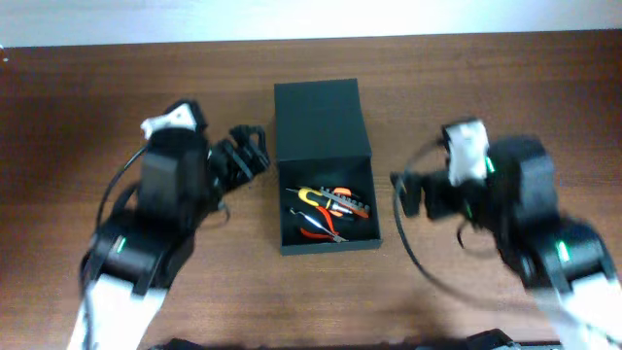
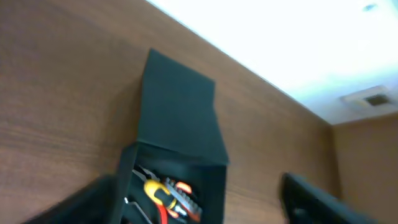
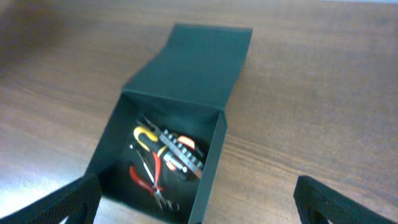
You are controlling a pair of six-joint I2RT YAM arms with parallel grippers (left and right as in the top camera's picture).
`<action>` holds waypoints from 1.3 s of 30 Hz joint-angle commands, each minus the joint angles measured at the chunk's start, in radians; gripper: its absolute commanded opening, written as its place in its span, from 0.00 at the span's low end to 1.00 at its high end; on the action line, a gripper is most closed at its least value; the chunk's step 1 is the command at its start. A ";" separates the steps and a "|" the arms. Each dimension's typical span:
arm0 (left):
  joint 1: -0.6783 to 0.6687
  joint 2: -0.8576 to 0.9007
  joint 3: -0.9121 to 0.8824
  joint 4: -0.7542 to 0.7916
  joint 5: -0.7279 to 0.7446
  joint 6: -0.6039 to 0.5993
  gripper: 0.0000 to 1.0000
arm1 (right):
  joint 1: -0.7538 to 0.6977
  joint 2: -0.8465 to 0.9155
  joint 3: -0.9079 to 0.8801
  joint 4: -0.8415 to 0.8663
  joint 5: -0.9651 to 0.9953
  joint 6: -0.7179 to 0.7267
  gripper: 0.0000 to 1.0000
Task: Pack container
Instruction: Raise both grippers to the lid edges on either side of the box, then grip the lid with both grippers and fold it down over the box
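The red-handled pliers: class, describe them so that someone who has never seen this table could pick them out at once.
On the brown wooden table, find the dark container lying open in the middle, its lid folded back. Inside, the pliers lie at the end away from the lid. Only they have thin red handles; the tool beside them has a yellow handle.

The dark matte container lies open, its flap lid folded back flat, tools inside.
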 commanded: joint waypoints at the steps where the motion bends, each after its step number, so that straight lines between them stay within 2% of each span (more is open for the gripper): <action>1: 0.074 0.112 0.007 0.059 0.127 0.021 0.63 | -0.008 0.180 0.174 -0.039 -0.017 -0.016 0.98; 4: 0.140 0.217 0.007 0.135 0.194 0.019 0.38 | -0.008 0.328 0.292 -0.050 -0.012 -0.053 0.66; 5: 0.162 0.253 0.007 0.164 0.222 0.019 0.28 | -0.011 0.380 0.328 -0.051 -0.006 -0.053 0.47; 6: 0.179 0.283 0.007 0.186 0.241 0.014 0.20 | -0.015 0.419 0.354 -0.051 -0.005 -0.053 0.38; 7: 0.197 0.315 0.007 0.207 0.257 0.004 0.11 | -0.023 0.456 0.375 -0.051 -0.005 -0.053 0.22; 8: 0.211 0.343 0.007 0.222 0.271 -0.007 0.02 | -0.033 0.490 0.394 -0.051 -0.006 -0.050 0.12; 9: 0.228 0.373 0.007 0.237 0.282 -0.021 0.02 | -0.044 0.523 0.407 -0.049 -0.007 -0.043 0.04; 15: 0.300 0.533 0.007 0.302 0.376 -0.041 0.02 | -0.137 0.676 0.417 -0.043 -0.039 0.033 0.04; 23: 0.319 0.725 0.007 0.319 0.469 -0.107 0.02 | -0.223 0.846 0.417 -0.044 -0.164 0.084 0.04; 39: 0.307 0.957 0.007 0.408 0.693 -0.205 0.02 | -0.230 1.084 0.417 0.012 -0.399 0.169 0.04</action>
